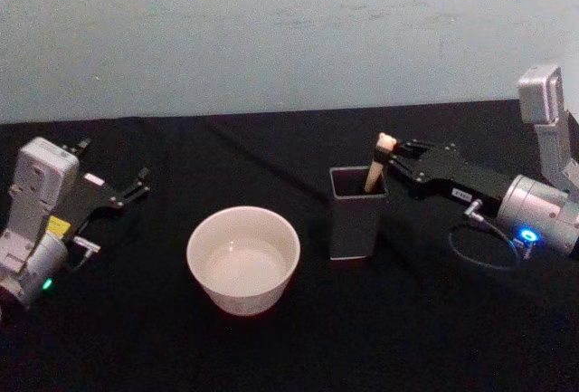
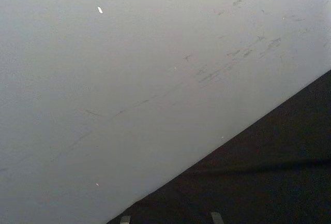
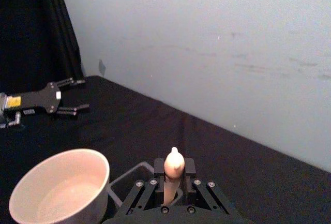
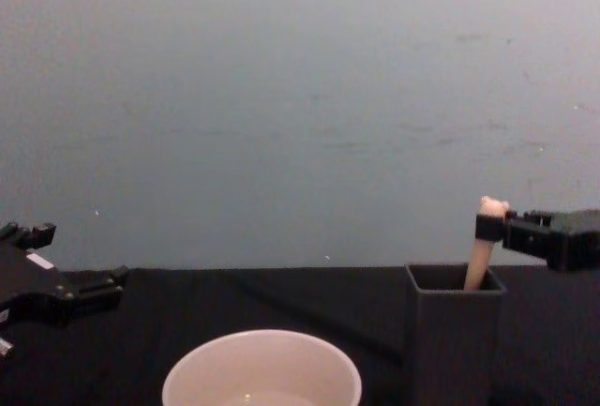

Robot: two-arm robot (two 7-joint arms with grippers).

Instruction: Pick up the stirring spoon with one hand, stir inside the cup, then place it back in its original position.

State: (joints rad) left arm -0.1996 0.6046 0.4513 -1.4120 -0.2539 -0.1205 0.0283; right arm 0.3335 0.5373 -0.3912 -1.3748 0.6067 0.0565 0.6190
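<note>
The stirring spoon (image 1: 374,170) stands in the dark grey square holder (image 1: 355,224), its beige handle sticking up above the rim. My right gripper (image 1: 387,158) reaches in from the right and is shut on the top of that handle; in the right wrist view the handle (image 3: 174,164) sits between the black fingers (image 3: 190,168). The spoon's bowl is hidden inside the holder. The cream-white cup (image 1: 242,265) stands on the table just left of the holder. My left gripper (image 1: 136,184) rests open at the far left, apart from everything.
A black cloth (image 1: 407,338) covers the table, and a pale wall (image 1: 271,30) runs along its far edge. A thin cable loop (image 1: 479,252) lies beneath my right wrist. Free room lies between the cup and the left arm.
</note>
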